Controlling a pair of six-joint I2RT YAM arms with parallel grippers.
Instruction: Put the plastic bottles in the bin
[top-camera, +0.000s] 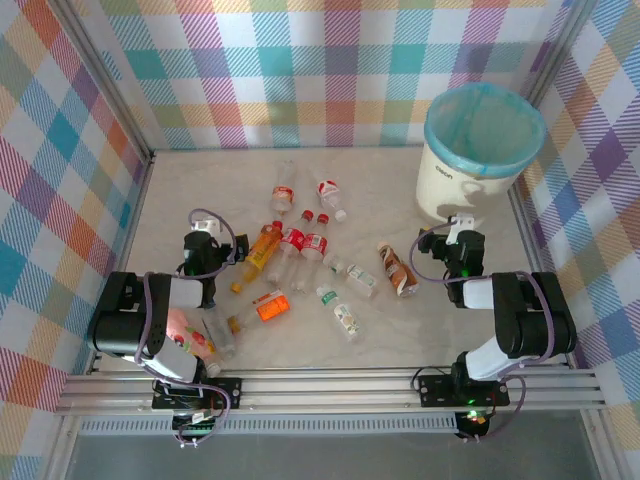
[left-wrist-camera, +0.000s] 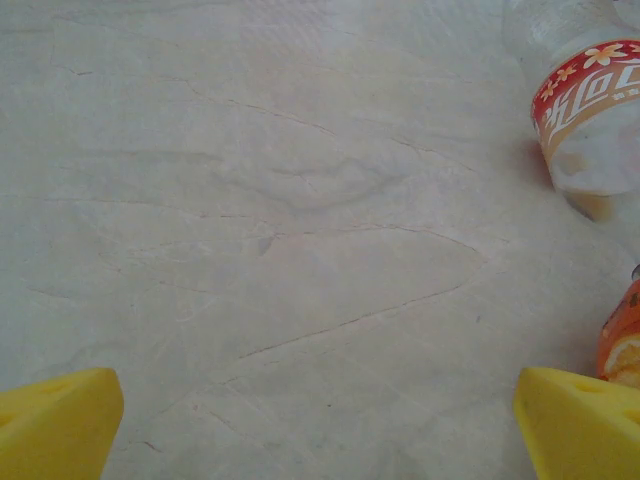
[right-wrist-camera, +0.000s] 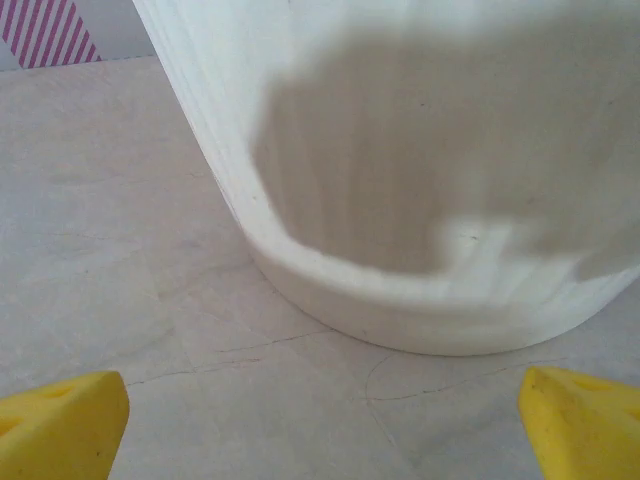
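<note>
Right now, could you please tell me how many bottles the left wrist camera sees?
2: a clear red-labelled bottle at the upper right, and an orange bottle at the right edge below it. More may lie outside the frame.

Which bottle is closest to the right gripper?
The brown-labelled bottle, rightmost of the scatter, lying on the table just left of the right gripper; every other bottle lies farther left.

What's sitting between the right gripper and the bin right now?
Nothing visible. In the right wrist view, the open right gripper faces the bin across a bare strip of table, with no bottle in that gap. The nearest one, a brown-label bottle, lies off to its left.
</note>
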